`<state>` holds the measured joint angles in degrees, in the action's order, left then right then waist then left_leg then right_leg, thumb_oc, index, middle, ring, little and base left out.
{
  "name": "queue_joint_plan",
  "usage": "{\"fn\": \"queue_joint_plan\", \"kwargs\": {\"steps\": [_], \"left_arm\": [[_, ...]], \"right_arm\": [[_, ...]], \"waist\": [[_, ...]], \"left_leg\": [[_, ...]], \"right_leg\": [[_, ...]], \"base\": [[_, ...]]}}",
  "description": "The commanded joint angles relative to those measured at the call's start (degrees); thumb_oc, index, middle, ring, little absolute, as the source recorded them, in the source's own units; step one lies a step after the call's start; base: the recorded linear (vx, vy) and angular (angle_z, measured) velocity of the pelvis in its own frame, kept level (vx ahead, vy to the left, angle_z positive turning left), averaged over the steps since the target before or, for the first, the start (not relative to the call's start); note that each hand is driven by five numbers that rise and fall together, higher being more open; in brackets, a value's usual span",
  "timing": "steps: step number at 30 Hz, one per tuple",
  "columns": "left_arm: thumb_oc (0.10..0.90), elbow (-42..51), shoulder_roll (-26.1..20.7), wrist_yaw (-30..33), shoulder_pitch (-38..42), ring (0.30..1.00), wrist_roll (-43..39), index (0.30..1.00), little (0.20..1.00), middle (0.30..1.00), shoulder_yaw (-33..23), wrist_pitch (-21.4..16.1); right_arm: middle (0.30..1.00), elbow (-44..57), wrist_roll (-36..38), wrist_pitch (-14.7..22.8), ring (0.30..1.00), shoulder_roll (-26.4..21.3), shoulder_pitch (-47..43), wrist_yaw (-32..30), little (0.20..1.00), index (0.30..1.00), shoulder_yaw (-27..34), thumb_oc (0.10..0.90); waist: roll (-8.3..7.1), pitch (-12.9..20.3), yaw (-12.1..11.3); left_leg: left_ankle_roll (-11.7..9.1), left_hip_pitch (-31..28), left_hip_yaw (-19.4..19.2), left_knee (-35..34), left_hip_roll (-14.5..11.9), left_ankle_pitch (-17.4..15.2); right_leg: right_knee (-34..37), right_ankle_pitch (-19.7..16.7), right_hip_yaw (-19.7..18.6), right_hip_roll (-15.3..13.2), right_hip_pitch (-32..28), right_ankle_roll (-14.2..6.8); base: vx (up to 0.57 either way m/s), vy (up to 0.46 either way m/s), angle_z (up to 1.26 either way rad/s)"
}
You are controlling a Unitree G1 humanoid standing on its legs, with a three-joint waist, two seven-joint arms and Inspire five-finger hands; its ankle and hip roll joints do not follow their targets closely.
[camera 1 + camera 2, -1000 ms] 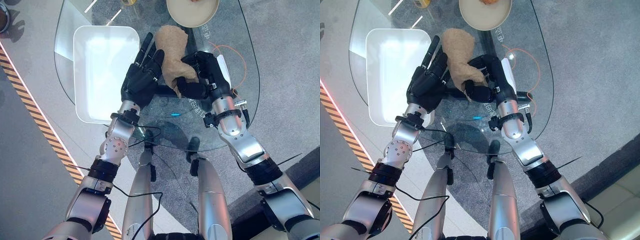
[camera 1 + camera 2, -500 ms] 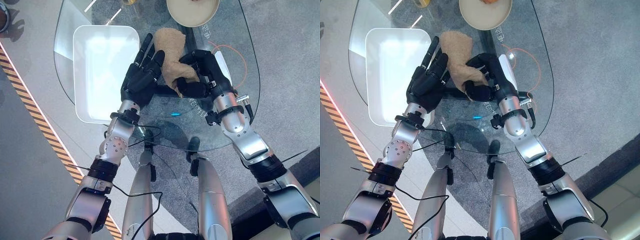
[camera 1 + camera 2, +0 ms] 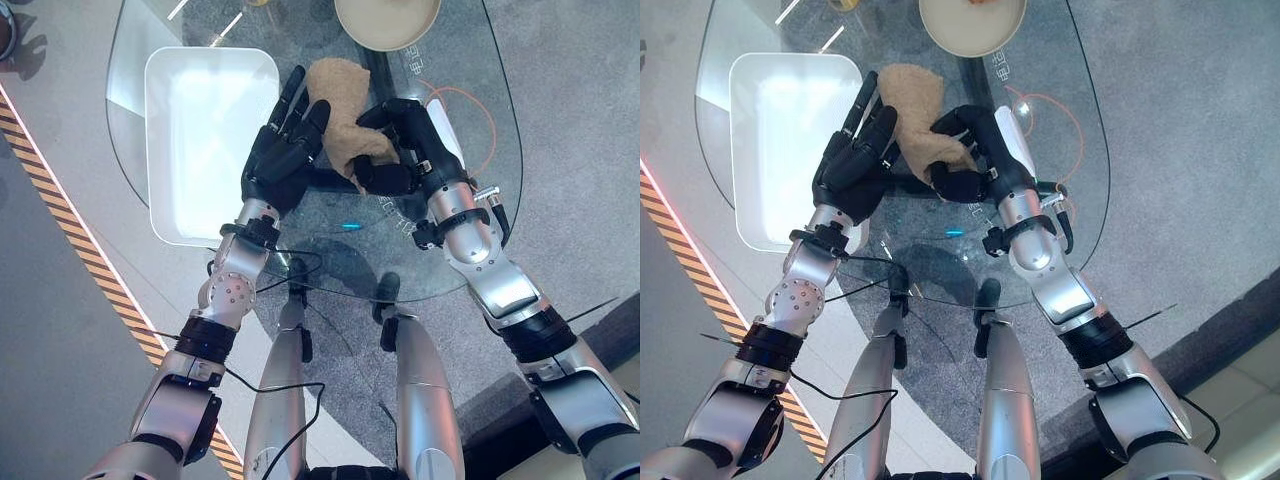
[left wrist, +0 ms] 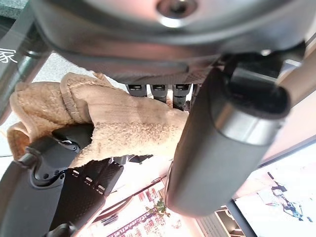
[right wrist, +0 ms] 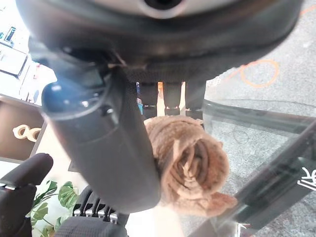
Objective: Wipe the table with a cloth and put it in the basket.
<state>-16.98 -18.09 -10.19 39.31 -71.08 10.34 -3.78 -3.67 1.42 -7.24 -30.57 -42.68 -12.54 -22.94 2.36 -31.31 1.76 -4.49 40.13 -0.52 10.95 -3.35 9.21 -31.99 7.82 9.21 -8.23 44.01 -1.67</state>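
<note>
Glass table (image 3: 470, 240), white basket (image 3: 205, 140) left, bowl (image 3: 385, 20) beyond cloth (image 3: 340, 110)

I look down on a glass table (image 3: 1060, 60), rounded at the rim and clear enough that the floor shows straight through it. Under and right of the table lies grey speckled floor (image 3: 580, 120). Left of the table the floor turns to a pale band (image 3: 130, 260), and past that band runs a yellow-and-black striped tape (image 3: 70, 225), slanting away from the table's near edge. Beyond the tape lies plain darker grey floor (image 3: 40, 350). Well off the table's near right side a dark strip (image 3: 1230, 330) crosses the floor, with a beige surface (image 3: 1255, 420) behind it. Bright streaks of light (image 3: 225, 30) lie on the table's far left part.
</note>
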Motion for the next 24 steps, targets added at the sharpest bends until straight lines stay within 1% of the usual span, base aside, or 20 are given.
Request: {"fn": "queue_joint_plan", "kwargs": {"steps": [1,2,5,6,8,9,12,14,15,16,17,19,20,24], "left_arm": [[0.1,7.4,0.7,-4.5,9.5,0.3,-0.1,0.3,0.2,0.3,-0.9,-4.5],[0.1,7.3,0.6,-4.7,9.7,0.3,-0.1,0.3,0.2,0.3,-1.0,-4.5],[0.1,7.2,0.5,-4.7,9.7,0.3,-0.1,0.3,0.2,0.3,-0.9,-4.4],[0.1,7.2,0.6,-4.7,9.5,0.3,-0.1,0.3,0.2,0.3,-0.9,-4.4],[0.1,7.3,0.7,-4.6,9.7,0.3,0.2,0.3,0.2,0.3,-0.9,-4.3],[0.1,7.2,0.7,-4.6,9.6,0.3,0.2,0.3,0.2,0.3,-0.8,-4.3],[0.1,7.1,0.7,-4.8,9.7,0.3,0.5,0.3,0.2,0.3,-1.0,-3.8],[0.1,7.0,0.7,-5.0,9.5,0.3,0.6,0.3,0.2,0.3,-1.0,-3.8],[0.1,6.9,0.7,-5.0,9.7,0.3,0.5,0.3,0.2,0.3,-0.9,-3.8],[0.1,6.9,0.7,-5.0,9.6,0.3,0.5,0.3,0.2,0.3,-0.8,-3.8],[0.1,6.9,0.7,-4.9,9.8,0.3,0.5,0.3,0.2,0.3,-0.7,-3.7],[0.1,6.8,0.7,-5.1,9.6,0.3,0.6,0.3,0.2,0.3,-0.7,-3.6],[0.1,6.8,0.6,-5.2,9.8,0.3,0.7,0.3,0.2,0.3,-0.7,-3.5],[0.1,6.7,0.5,-5.5,9.8,0.3,0.8,0.3,0.2,0.3,-0.6,-3.6]], "right_arm": [[0.3,5.9,-1.4,5.4,0.3,0.1,-8.1,0.7,0.2,0.3,-1.7,0.1],[0.3,5.9,-1.3,5.3,0.3,0.0,-8.3,0.7,0.2,0.3,-1.6,0.1],[0.3,6.0,-1.3,5.2,0.3,0.0,-8.3,0.8,0.2,0.3,-1.7,0.1],[0.3,6.0,-1.3,5.2,0.3,0.1,-8.1,0.8,0.2,0.3,-1.7,0.1],[0.3,6.0,-1.6,5.3,0.3,0.2,-8.3,0.8,0.2,0.3,-1.7,0.1],[0.3,6.0,-1.6,5.4,0.3,0.2,-8.1,0.8,0.2,0.3,-1.7,0.1],[0.3,6.0,-1.8,5.4,0.3,0.1,-8.4,1.2,0.2,0.3,-1.5,0.1],[0.3,6.0,-2.1,5.4,0.3,0.0,-8.2,1.4,0.2,0.3,-1.5,0.1],[0.3,6.1,-2.1,5.3,0.3,-0.1,-8.5,1.3,0.2,0.3,-1.6,0.1],[0.3,6.1,-2.0,5.3,0.3,-0.1,-8.4,1.3,0.2,0.3,-1.7,0.1],[0.3,6.1,-2.1,5.3,0.3,-0.1,-8.5,1.2,0.2,0.3,-1.7,0.1],[0.3,6.1,-2.2,5.3,0.3,-0.1,-8.4,1.2,0.2,0.3,-1.8,0.1],[0.3,6.2,-2.2,5.2,0.3,-0.1,-8.6,1.3,0.2,0.3,-1.7,0.1],[0.3,6.1,-2.2,5.2,0.3,-0.2,-8.6,1.1,0.2,0.3,-1.7,0.1]], "waist": [[-1.24,1.5,-0.3],[-1.25,1.5,-0.3],[-1.28,1.5,-0.3],[-1.29,1.5,-0.3],[-1.26,1.5,-0.3],[-1.26,1.5,-0.3],[-1.31,1.5,-0.3],[-1.3,1.5,-0.3],[-1.26,1.5,-0.3],[-1.26,1.5,-0.3],[-1.26,1.5,-0.2],[-1.26,1.5,-0.2],[-1.24,1.5,-0.2],[-1.27,1.5,-0.2]], "left_leg": [[1.9,-1.3,-3.0,6.1,3.5,-9.6],[1.9,-0.9,-3.0,6.0,3.4,-9.1],[1.9,-0.8,-3.0,6.1,3.4,-9.2],[1.8,-1.2,-3.0,6.3,3.4,-9.7],[1.9,-0.7,-3.0,6.1,3.4,-9.2],[1.8,-1.0,-3.0,6.3,3.4,-9.7],[1.9,-0.6,-2.9,6.2,3.5,-9.2],[1.9,-1.0,-2.9,6.3,3.5,-9.7],[1.9,-0.7,-3.0,6.1,3.5,-9.2],[1.9,-1.0,-3.0,6.3,3.5,-9.7],[1.9,-0.7,-3.0,6.1,3.5,-9.2],[1.9,-1.0,-3.0,6.3,3.5,-9.8],[1.9,-0.7,-3.0,6.1,3.5,-9.2],[1.9,-0.5,-3.0,6.2,3.6,-9.2]], "right_leg": [[10.0,-5.2,-1.1,2.6,-3.1,-3.3],[10.2,-5.7,-1.1,2.6,-2.7,-3.3],[10.1,-5.6,-1.1,2.6,-2.7,-3.3],[9.9,-5.1,-1.2,2.6,-3.0,-3.3],[10.1,-5.6,-1.1,2.6,-2.5,-3.3],[9.8,-5.1,-1.1,2.6,-2.7,-3.3],[10.1,-5.6,-1.2,2.7,-2.4,-3.3],[9.9,-5.1,-1.2,2.7,-2.7,-3.3],[10.2,-5.6,-1.2,2.7,-2.4,-3.2],[9.9,-5.1,-1.3,2.7,-2.8,-3.3],[10.2,-5.6,-1.3,2.7,-2.4,-3.3],[9.9,-5.1,-1.3,2.6,-2.8,-3.3],[10.2,-5.7,-1.3,2.7,-2.4,-3.3],[10.3,-5.7,-1.3,2.7,-2.3,-3.3]], "base": [[0.0,0.0,0.0],[0.0,0.0,0.0],[0.0,0.0,0.0],[0.0,0.0,0.0],[0.0,0.0,0.0],[0.0,0.0,0.0],[0.0,0.0,0.0],[0.0,0.0,0.0],[0.0,0.0,0.0],[0.0,0.0,0.0],[0.0,0.0,0.0],[0.0,0.0,0.0],[0.0,0.0,0.0],[0.0,0.0,0.0]]}}
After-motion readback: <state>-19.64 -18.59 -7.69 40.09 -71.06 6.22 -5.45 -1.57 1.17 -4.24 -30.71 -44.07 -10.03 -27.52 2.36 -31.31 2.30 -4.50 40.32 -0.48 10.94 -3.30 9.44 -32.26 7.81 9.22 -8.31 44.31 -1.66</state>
